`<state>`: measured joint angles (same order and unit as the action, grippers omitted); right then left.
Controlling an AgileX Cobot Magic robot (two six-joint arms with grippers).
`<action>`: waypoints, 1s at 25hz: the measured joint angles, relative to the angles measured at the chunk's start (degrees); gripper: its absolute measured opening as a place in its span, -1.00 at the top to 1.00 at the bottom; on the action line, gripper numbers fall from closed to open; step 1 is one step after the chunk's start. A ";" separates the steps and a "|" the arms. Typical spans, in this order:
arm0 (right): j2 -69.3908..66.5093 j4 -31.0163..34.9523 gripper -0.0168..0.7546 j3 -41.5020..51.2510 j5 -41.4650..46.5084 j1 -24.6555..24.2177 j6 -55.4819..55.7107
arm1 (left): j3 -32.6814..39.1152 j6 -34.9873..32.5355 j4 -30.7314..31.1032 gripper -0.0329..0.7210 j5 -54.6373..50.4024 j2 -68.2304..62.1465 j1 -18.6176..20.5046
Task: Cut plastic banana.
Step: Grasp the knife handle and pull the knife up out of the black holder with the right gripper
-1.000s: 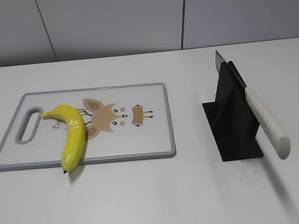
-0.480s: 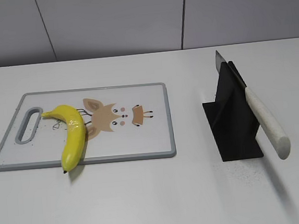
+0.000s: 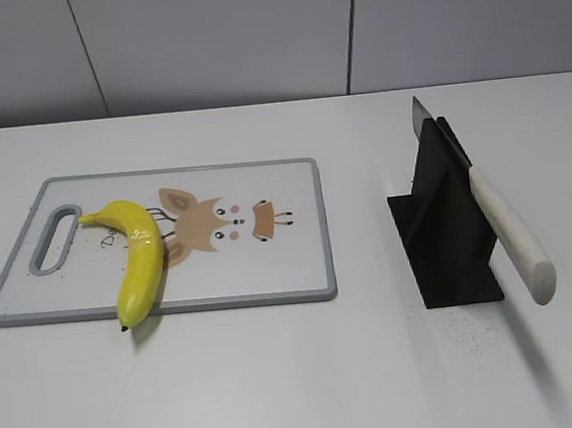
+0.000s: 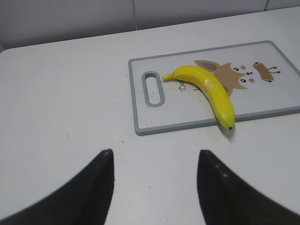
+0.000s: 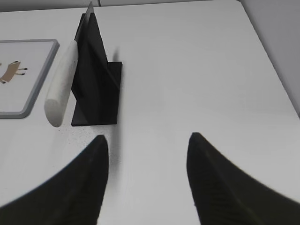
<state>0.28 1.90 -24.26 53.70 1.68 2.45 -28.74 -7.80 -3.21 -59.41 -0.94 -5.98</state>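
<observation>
On my exterior feed the plastic banana [image 3: 138, 260] lies on the left half of the cutting board [image 3: 271, 275]. Its stem points toward the board's handle slot [image 3: 56, 236]. Its dark tip overhangs the board's near edge and sits above the white table [image 3: 301, 383]. The banana is whole and lies on its side, curving away from the cartoon animal print [image 3: 212, 225] at the board's centre; it overlaps the left edge of that print.

The board is white with a grey rim and lies flat, with its long side running left to right.

Well apart to the right stands a black knife stand [image 3: 446, 230]. A knife [image 3: 497, 221] leans in it at a slant, blade tip up and away from me, white handle down and projecting past the stand's near edge.

In my left wrist feed the left gripper [image 4: 154, 187] has its fingers spread wide and holds nothing; the banana and board lie beyond it. In my right wrist feed the right gripper [image 5: 146, 183] is likewise spread and holds nothing, with the stand and knife ahead and to its left.
</observation>
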 joint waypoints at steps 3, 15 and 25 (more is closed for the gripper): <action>0.00 1.05 -0.19 0.00 0.00 0.00 0.00 | 0.00 0.00 0.00 -0.53 0.00 0.00 0.00; -0.42 2.14 -0.53 0.00 -0.07 0.00 0.00 | 0.00 0.00 0.00 -0.53 0.00 0.00 0.00; -16.55 2.68 -0.49 -3.05 -1.26 0.00 -1.84 | 0.00 0.00 0.00 -0.51 0.00 0.00 0.00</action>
<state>-16.27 4.58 -27.32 52.44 1.68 0.61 -28.74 -7.80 -3.21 -59.41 -0.94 -5.98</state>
